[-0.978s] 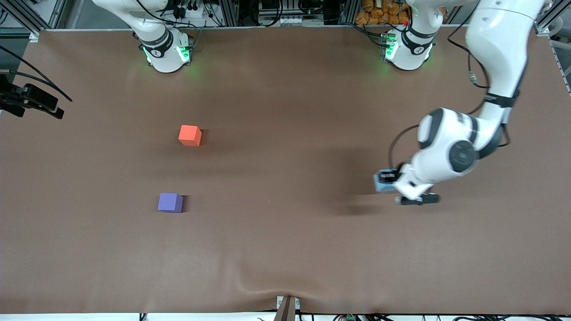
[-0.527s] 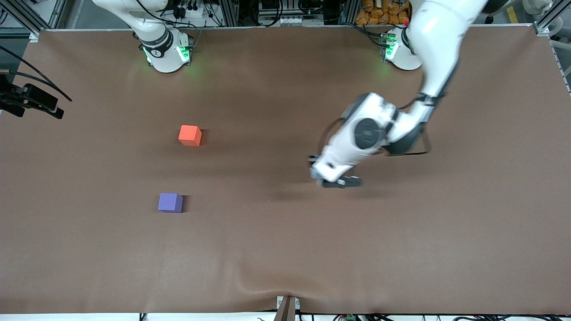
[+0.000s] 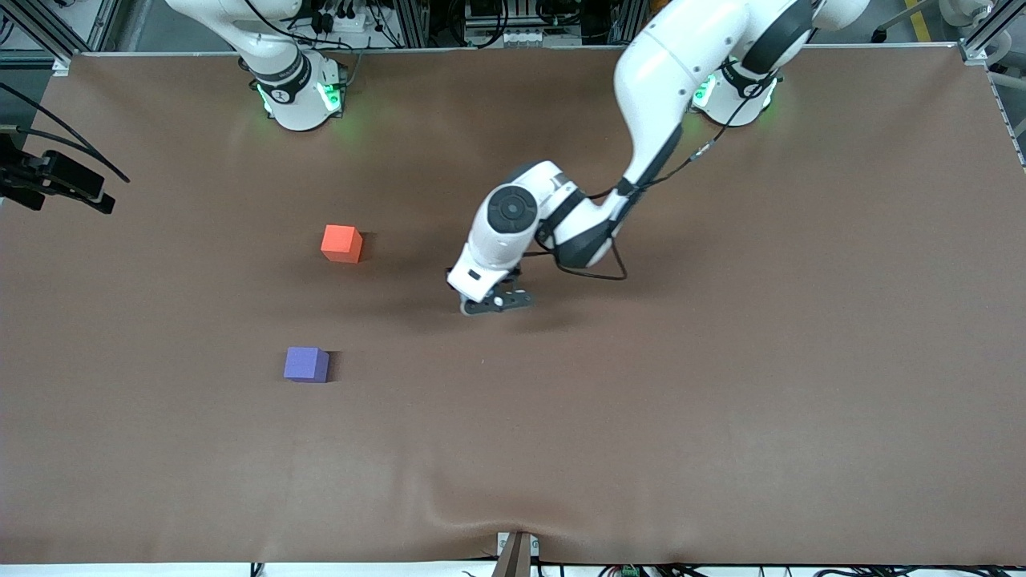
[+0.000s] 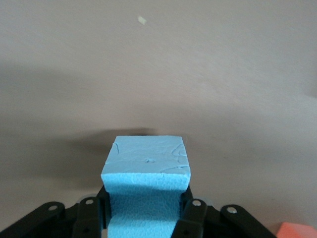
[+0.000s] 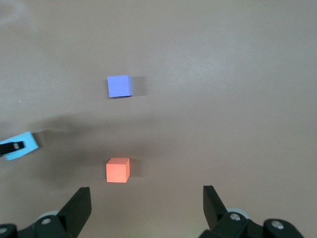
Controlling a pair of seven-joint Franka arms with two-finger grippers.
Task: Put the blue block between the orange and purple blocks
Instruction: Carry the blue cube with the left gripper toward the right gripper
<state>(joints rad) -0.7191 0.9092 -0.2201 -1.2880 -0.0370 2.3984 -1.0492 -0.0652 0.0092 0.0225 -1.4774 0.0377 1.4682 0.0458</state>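
The blue block (image 4: 146,171) is a sky-blue cube clamped between the fingers of my left gripper (image 4: 144,206), held a little above the brown table. In the front view the left gripper (image 3: 490,303) hangs over the table's middle, and the hand hides the block. The orange block (image 3: 341,243) and the purple block (image 3: 305,365) rest on the table toward the right arm's end, the purple one nearer the front camera. My right gripper (image 5: 146,208) is open and empty, high above the table edge at the right arm's end. The right wrist view also shows the blue block (image 5: 21,146).
A black device (image 3: 56,183) juts over the table edge at the right arm's end. The brown cloth (image 3: 721,417) has a wrinkle (image 3: 481,521) near the front edge. The arm bases (image 3: 298,92) stand along the table edge farthest from the front camera.
My left arm has swept from the left arm's end of the table to the middle with the blue block in its gripper. The orange and purple blocks have not moved.
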